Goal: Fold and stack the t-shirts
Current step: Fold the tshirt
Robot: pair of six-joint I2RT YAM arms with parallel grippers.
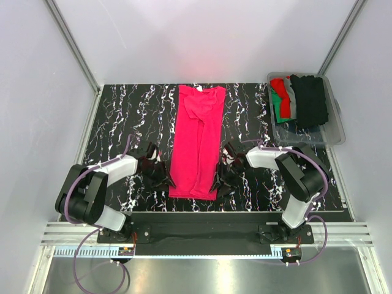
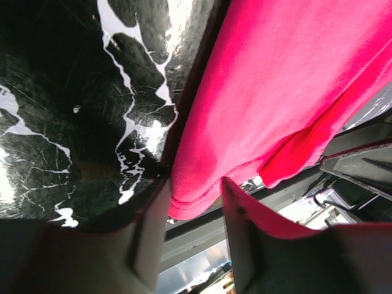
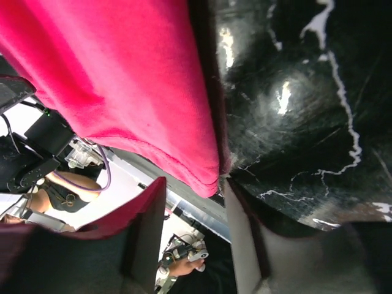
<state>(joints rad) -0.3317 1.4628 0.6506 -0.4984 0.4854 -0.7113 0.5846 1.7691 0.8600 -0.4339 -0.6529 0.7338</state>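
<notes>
Left wrist view: left gripper (image 2: 192, 213) jaws parted, clamping nothing. The near hem corner of the pinkish-red t-shirt (image 2: 275, 92) hangs into the gap between the two fingers. Black, white-veined table (image 2: 73, 92) lies to the left of the cloth.

Right wrist view: right gripper (image 3: 192, 225) also spread and empty. The shirt's other near corner sits just past the fingertips; cannot tell if it touches them.

Top external view: both grippers are low at the table, flanking the shirt's near end, one at each long edge. The shirt lies flat mid-table, folded lengthwise into a narrow strip running near to far, neck at the far end. A clear bin (image 1: 335, 122) at the far right holds a red shirt (image 1: 278, 86), green shirt (image 1: 283, 110), grey shirt (image 1: 293, 101) and black shirt (image 1: 310, 101), packed side by side.
</notes>
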